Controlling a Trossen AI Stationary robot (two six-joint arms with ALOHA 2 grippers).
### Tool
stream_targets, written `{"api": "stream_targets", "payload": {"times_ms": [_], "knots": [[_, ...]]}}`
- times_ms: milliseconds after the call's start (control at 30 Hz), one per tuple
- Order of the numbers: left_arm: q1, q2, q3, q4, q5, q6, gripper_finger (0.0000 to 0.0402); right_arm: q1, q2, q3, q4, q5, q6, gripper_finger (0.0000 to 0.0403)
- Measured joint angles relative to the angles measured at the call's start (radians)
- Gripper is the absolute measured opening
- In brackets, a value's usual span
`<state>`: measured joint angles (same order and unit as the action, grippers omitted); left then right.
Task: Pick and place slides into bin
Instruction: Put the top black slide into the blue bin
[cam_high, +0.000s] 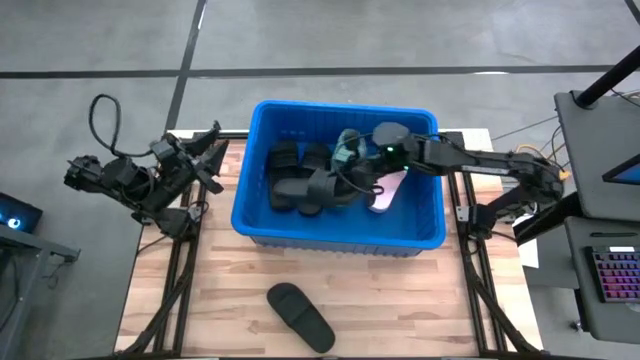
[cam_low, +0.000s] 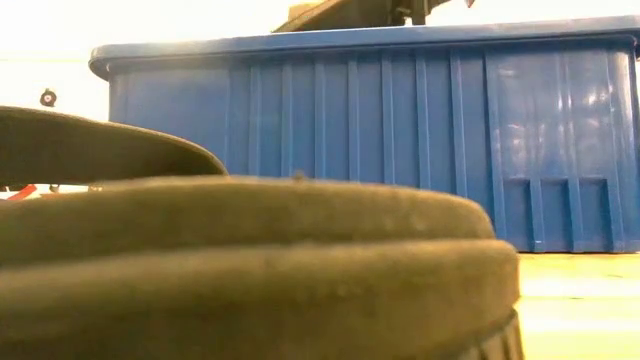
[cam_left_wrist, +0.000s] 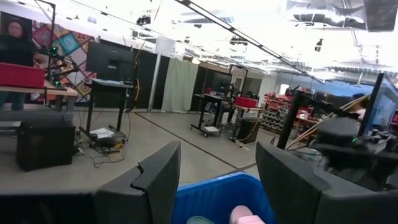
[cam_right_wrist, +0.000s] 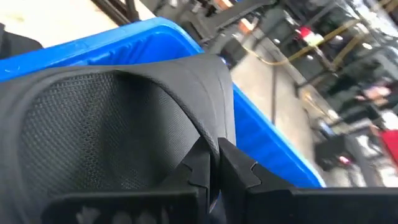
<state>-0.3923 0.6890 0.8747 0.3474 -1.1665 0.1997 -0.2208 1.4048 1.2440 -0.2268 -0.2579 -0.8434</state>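
Here, the large bright blue plastic bin (cam_high: 256, 226) sits at the wooden tabletop's far edge, holding several foam slides. The right gripper (cam_high: 352, 178) reaches over it, jaws closed on a black foam slide (cam_right_wrist: 112, 124). The left gripper (cam_high: 208, 150) waits beside the bin, jaws open. Another black slide (cam_high: 300, 317) lies near the front edge.

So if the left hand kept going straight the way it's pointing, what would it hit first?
Probably nothing close by: the left hand, fingers apart, is aimed well above the blue bin and the slides inside.
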Motion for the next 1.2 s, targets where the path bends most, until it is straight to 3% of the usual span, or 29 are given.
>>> {"api": "stream_targets", "payload": {"times_ms": [200,500,800,1200], "knots": [[0.000,-0.057,0.000,-0.022,-0.003,-0.001,0.0194,-0.003,0.148,0.074,-0.002,-0.094,-0.084,0.0008],[0.000,-0.115,-0.003,-0.052,-0.047,-0.009,0.0194,-0.029,0.310,0.130,-0.018,-0.107,-0.218,0.0008],[0.000,-0.145,-0.006,-0.053,-0.047,0.015,0.0194,-0.004,0.369,0.138,-0.021,-0.182,-0.280,0.0008],[0.000,-0.145,-0.011,-0.052,-0.053,0.019,0.0194,0.021,0.470,0.137,0.038,-0.193,-0.267,0.0008]]}}
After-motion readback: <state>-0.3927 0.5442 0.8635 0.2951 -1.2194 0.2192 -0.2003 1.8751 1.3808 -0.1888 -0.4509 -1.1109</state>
